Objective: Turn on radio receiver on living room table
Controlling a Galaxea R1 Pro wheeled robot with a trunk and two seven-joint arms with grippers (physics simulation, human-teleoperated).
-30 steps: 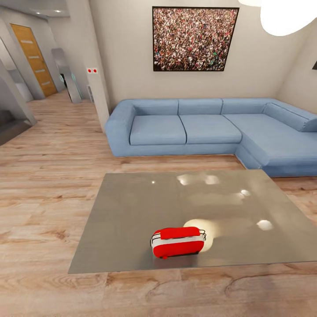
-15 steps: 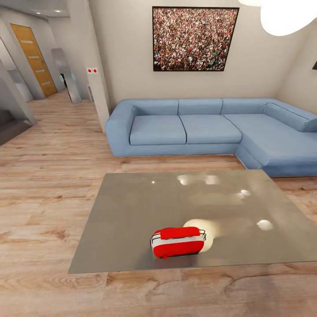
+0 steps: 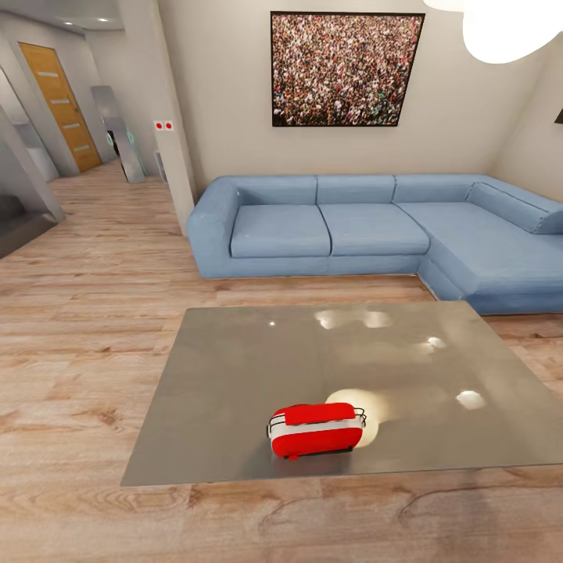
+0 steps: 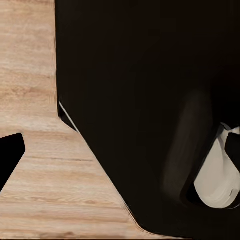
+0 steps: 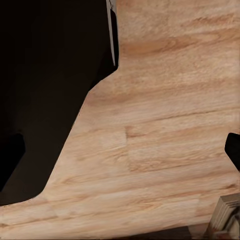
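Note:
The red radio receiver (image 3: 317, 429) with white trim and a thin wire handle stands near the front edge of the low table (image 3: 234, 367), whose glossy grey top reflects the lamp. Its dial side faces away from the head view. The living room shows a blue corner sofa (image 3: 352, 227) behind the table. In the left wrist view my left gripper (image 4: 120, 155) hangs open over the wood floor beside the robot's black base (image 4: 150, 75). My right gripper (image 5: 122, 150) is open too, with dark fingertips (image 5: 234, 149) at the picture's sides and floor between them.
A framed crowd picture (image 3: 346, 69) hangs over the sofa and a white dome lamp (image 3: 508, 27) hangs at the upper right. A wall pillar (image 3: 168, 117) and a corridor with an orange door (image 3: 61, 105) lie to the left. Light wood floor (image 3: 78, 313) surrounds the table.
The head view has shifted only very slightly. The radio, table and sofa have not moved.

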